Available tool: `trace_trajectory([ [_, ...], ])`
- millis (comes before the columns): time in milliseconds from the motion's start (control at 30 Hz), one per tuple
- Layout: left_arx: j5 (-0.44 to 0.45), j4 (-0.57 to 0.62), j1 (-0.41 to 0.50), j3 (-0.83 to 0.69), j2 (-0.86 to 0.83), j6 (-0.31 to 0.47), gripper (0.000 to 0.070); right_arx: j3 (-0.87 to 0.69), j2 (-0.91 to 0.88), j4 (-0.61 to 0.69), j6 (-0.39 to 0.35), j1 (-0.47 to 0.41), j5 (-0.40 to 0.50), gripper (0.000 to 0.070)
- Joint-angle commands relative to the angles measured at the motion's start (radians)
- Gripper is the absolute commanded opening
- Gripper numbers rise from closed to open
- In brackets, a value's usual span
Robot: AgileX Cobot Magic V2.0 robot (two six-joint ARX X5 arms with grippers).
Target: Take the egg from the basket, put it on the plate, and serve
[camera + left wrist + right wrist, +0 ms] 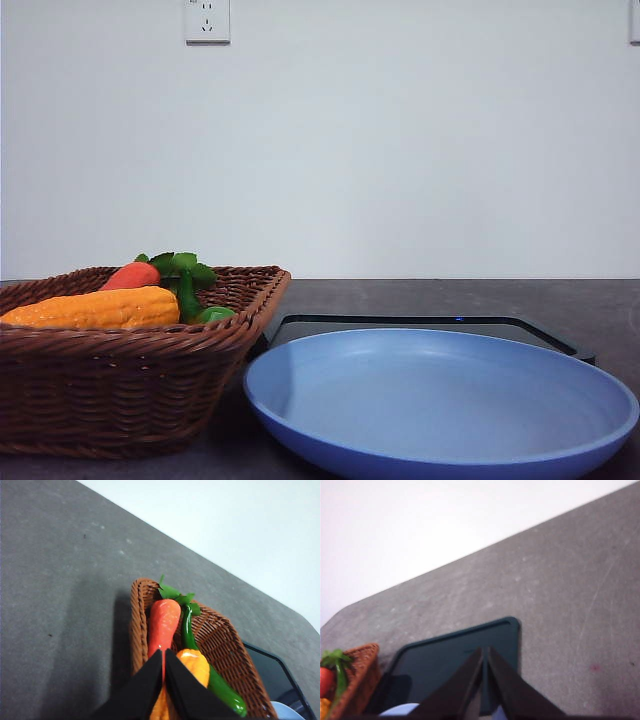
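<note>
Grey counter (pixel 55 580) under a white wall. Basket (pixel 120 385) at the left edge, beside the plate (pixel 440 400); egg not discernible — probably hidden under the vegetables. Left fingers (pixel 164 652) clenched above the basket — nearer arm. Right fingers (pixel 485 650) clenched, empty.

Left gripper (pixel 164 666): black fingers pressed together at the tips, nothing between them, hanging clear above the surface. Right gripper (pixel 484 660): same pose, dark fingers meeting at a point, nothing held, also raised.
</note>
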Motion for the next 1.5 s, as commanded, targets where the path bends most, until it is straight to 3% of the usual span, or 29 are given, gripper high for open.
trace_trajectory([
  [0,0.008,-0.027,0.000,0.043,0.022,0.000,0.0000,0.044,0.018,-0.027,0.004,-0.002,0.003,0.0000],
  [167,0.052,-0.068,0.000,0.138,0.136,0.053,0.0000,0.169,0.120,-0.100,-0.053,-0.002,0.009,0.0000],
  [333,0.160,-0.075,0.000,0.240,0.297,0.139,0.0000,0.300,0.278,-0.172,-0.116,-0.002,-0.003,0.0000],
  [467,0.276,-0.107,0.000,0.331,0.428,0.188,0.0000,0.403,0.414,-0.239,-0.187,-0.001,-0.096,0.0000],
  [800,0.491,-0.370,-0.033,0.554,0.716,0.357,0.0000,0.590,0.699,-0.527,-0.327,-0.001,-0.229,0.0000],
  [867,0.510,-0.390,-0.050,0.577,0.753,0.380,0.0000,0.591,0.735,-0.568,-0.333,-0.001,-0.264,0.0000],
  [967,0.530,-0.384,-0.077,0.586,0.785,0.408,0.0047,0.585,0.786,-0.613,-0.336,0.001,-0.262,0.0074],
  [1067,0.528,-0.372,-0.097,0.586,0.802,0.408,0.0179,0.561,0.832,-0.607,-0.328,0.022,-0.262,0.0196],
  [1167,0.526,-0.366,-0.106,0.586,0.809,0.408,0.0284,0.523,0.877,-0.577,-0.304,0.054,-0.262,0.0238],
  [1467,0.526,-0.336,-0.106,0.586,0.809,0.404,0.0305,0.400,1.018,-0.383,-0.229,0.158,-0.264,0.0238],
])
